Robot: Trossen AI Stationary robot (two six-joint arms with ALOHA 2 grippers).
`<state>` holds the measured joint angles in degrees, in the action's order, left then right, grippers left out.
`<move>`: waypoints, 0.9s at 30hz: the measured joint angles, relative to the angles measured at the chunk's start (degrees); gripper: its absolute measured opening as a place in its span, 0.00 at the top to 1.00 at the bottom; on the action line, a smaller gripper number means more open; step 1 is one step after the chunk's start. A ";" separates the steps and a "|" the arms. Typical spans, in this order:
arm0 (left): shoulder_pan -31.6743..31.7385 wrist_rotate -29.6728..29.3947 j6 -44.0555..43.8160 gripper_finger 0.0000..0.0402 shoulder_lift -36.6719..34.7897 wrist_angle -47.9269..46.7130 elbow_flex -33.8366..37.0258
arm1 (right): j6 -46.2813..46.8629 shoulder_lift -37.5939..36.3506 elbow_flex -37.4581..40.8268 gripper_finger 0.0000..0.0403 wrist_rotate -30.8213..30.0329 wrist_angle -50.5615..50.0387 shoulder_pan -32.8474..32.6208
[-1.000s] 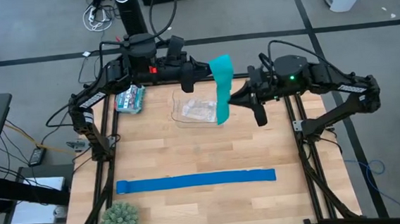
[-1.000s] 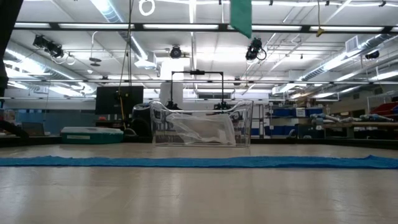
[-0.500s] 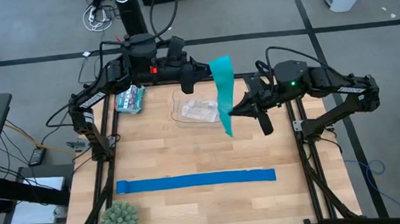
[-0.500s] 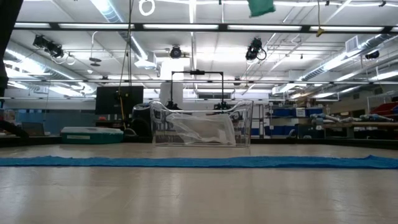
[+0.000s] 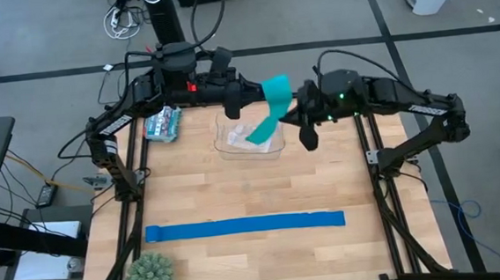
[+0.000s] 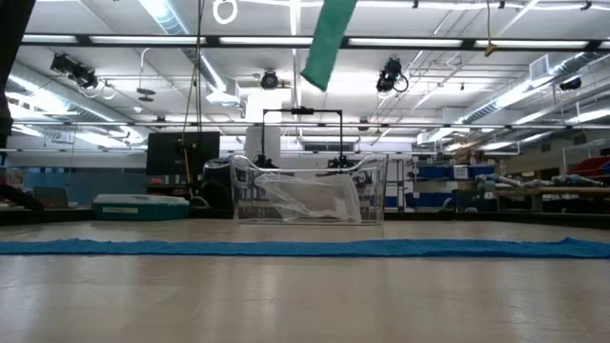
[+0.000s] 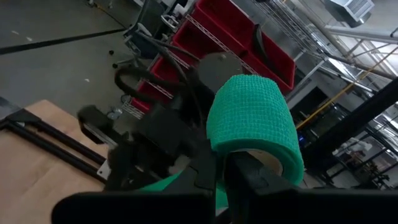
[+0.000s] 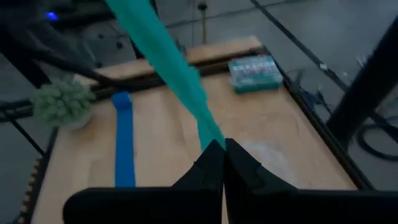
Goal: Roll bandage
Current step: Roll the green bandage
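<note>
Wooden surface (image 5: 236,194) under both arms, raised above its far edge, over the clear plastic container (image 5: 248,140). Left tool (image 5: 245,91) is clamped on the teal bandage (image 5: 269,103) roll; right tool (image 5: 291,118) is pinched shut on its loose strip. A blue strip (image 5: 244,226) lies near the front edge.

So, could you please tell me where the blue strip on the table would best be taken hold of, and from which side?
Probably at one end, say the right end of the blue strip, coming straight down from above: it lies flat and stretched out on the table, so only a top-down pinch on an end seems workable.
</note>
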<state>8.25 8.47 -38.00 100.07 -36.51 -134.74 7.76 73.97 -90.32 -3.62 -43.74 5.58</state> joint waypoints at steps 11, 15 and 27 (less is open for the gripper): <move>-2.34 0.71 0.78 0.95 0.00 -11.47 -0.04 | 0.12 -1.68 -3.80 0.98 17.18 4.05 -1.28; -3.68 3.38 -1.31 0.95 0.00 -13.21 -0.04 | 1.56 -1.64 -5.55 0.92 17.32 -4.30 -3.40; -4.13 8.52 -5.72 0.95 0.00 -14.18 -0.02 | 5.51 -1.63 -10.00 0.81 10.22 -8.22 -8.38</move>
<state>4.12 16.99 -43.72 100.07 -50.69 -134.76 13.27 72.35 -100.32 6.60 -51.97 -2.80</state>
